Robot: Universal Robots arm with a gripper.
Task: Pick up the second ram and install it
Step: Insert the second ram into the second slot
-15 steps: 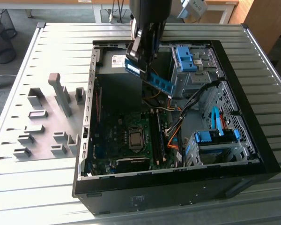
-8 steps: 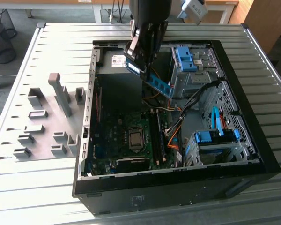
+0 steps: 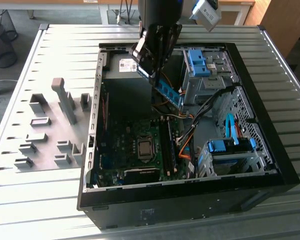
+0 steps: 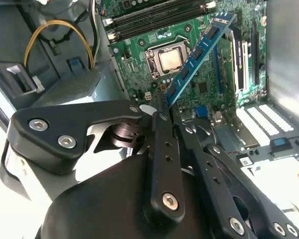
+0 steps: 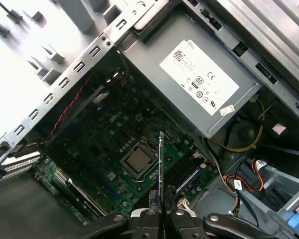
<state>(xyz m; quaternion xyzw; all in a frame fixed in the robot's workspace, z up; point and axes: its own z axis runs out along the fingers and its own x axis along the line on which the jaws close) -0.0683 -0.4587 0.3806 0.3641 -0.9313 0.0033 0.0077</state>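
The second ram is a thin blue-green strip with dark chips, held tilted in the air inside the open computer case. My gripper is shut on one end of it. The strip hangs above the green motherboard, over the space between the processor socket and the dark memory slots. In the second wrist view the ram slants away from my gripper over the socket. In the first wrist view the ram shows edge-on above my gripper, near the slots.
A grey fixture plate with raised blocks lies on the slatted table at the exterior view's left of the case. Inside the case are the power supply, drive cages with blue clips, and orange and black cables beside the slots.
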